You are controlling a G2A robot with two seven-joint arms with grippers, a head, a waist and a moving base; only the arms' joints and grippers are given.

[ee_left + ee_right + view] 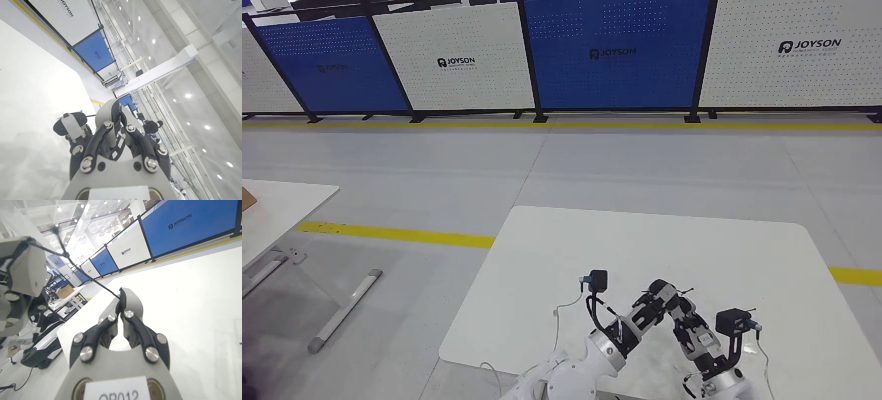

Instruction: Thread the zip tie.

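Holding black zip tie between right gripper and left gripper, both clamping fully closed on it, over white table at lower centre of top view. Judging threading in hand; requiring next alignment of tail into head.

Both arms sit folded over the tabletop's near edge, left end effector and right end effector close together, each pinched tight on the zip tie

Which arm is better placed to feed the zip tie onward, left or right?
Probably right: the right gripper has its jaws shut on the zip tie, which runs straight to the left gripper.
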